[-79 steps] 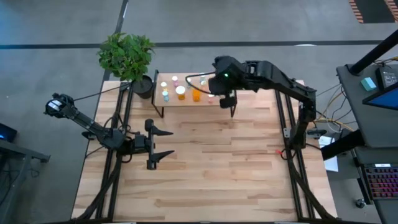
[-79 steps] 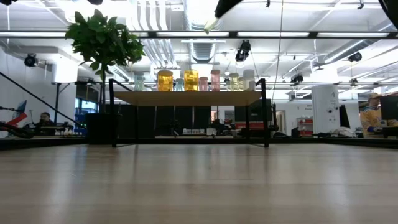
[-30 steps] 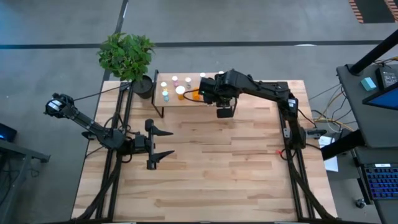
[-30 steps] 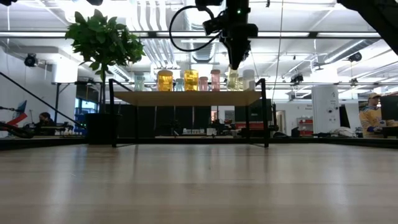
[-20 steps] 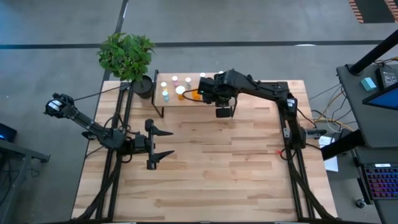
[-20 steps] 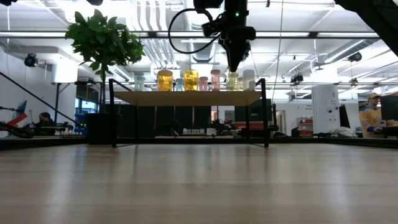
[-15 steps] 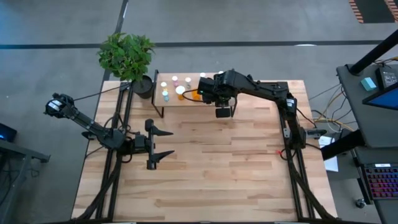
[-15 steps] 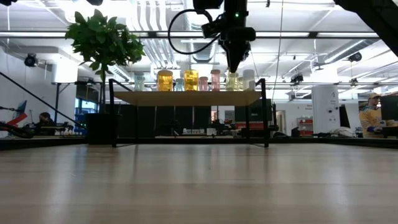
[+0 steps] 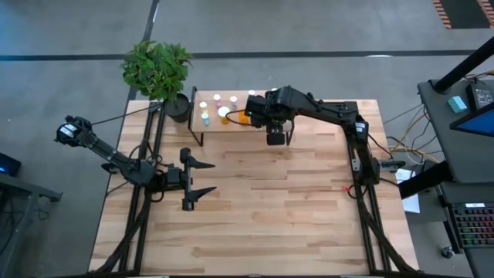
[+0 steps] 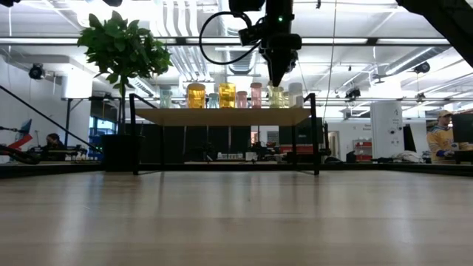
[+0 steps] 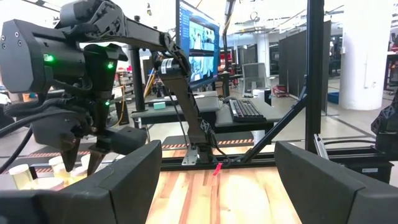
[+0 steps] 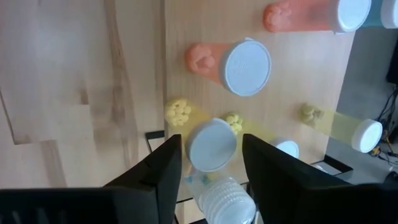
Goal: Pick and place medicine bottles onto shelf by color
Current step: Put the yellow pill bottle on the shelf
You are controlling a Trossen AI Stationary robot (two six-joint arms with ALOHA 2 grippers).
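Observation:
The shelf [image 9: 216, 125] stands at the table's far edge with several medicine bottles on its light wood top. My right gripper [image 12: 211, 148] hangs over its right part, pointing down. It is open, and its fingers stand on either side of the white cap of a yellowish bottle [image 12: 212, 144] that stands upright on the shelf [image 10: 275, 96]. Narrow gaps show between the fingers and the cap. Orange bottles [image 12: 247, 67] stand beyond it. My left gripper [image 9: 204, 179] waits open at the table's left, level, with nothing between its fingers.
A potted plant [image 9: 158, 69] stands by the shelf's left end. A ribbed white cap [image 12: 227, 198] and another yellowish bottle [image 12: 364, 134] are close to my right gripper. Bare wooden tabletop [image 9: 270, 208] stretches in front of the shelf.
Some two seconds ago my right gripper came down from high up and toward the table's left over the shelf's right part. In the last second it has kept its place above the yellowish bottle.

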